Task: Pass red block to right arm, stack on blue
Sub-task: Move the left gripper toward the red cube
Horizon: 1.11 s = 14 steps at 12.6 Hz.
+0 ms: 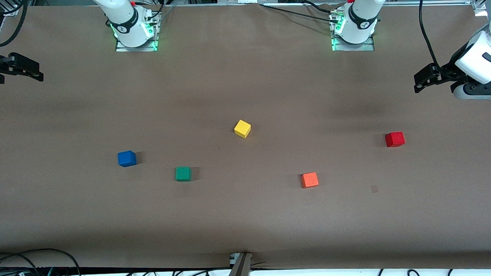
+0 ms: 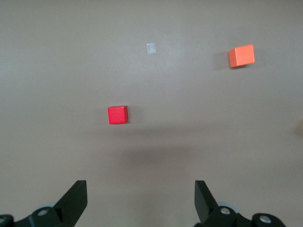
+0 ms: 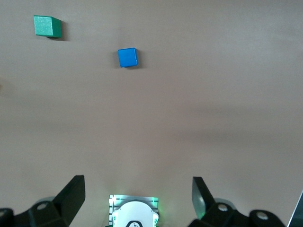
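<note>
- Front view: red block (image 1: 394, 139) sits on worktop (image 1: 248, 215) toward the left arm's end, blue block (image 1: 126, 158) toward the right arm's.
- Left wrist view: left gripper (image 2: 141, 201) hangs spread apart.
- Right wrist view: right gripper (image 3: 138, 197) likewise, empty.

Robot lab: bolted arm bases (image 1: 135, 33), cables (image 1: 38, 272).

Five cubes spread on the brown worktop (image 1: 248, 219): red block (image 1: 394, 139) toward the left arm's end, blue (image 1: 126, 158) toward the right arm's end, with yellow cube (image 1: 242, 128), green cube (image 1: 183, 173) and orange cube (image 1: 309, 180) between. Left end effector (image 1: 418, 83) raised at its end of the worktop, right end effector (image 1: 39, 75) likewise, both empty and waiting.
</note>
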Available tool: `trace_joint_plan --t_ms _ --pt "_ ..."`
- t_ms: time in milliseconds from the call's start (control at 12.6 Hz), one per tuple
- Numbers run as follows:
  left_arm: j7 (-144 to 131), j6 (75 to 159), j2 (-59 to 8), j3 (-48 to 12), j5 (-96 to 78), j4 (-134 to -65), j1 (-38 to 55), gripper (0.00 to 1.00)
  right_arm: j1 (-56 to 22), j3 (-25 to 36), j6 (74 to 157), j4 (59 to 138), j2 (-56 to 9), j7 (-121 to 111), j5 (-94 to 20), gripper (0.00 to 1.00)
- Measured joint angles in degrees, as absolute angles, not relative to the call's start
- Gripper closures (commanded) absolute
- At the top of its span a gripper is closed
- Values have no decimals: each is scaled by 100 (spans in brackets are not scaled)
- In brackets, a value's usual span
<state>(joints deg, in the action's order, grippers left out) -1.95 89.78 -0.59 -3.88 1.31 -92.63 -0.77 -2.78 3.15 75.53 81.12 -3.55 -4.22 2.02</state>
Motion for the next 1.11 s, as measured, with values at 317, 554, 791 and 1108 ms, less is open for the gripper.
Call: trace_joint_plan --t_ms 317,554,791,1108 --pt "-195 8960 -59 -388 131 -9263 -77 0 -278 315 7553 8112 -355 -422 202 0" --pt "-196 8959 -59 -388 131 -9261 -77 0 -278 315 7553 8112 -355 -422 202 0" --pt "-196 8959 -59 -388 131 -9261 -77 0 -278 315 7553 8112 -355 -422 202 0" --pt "-196 8954 -123 -391 131 -9256 -78 0 -275 315 7553 8112 -355 -422 202 0"
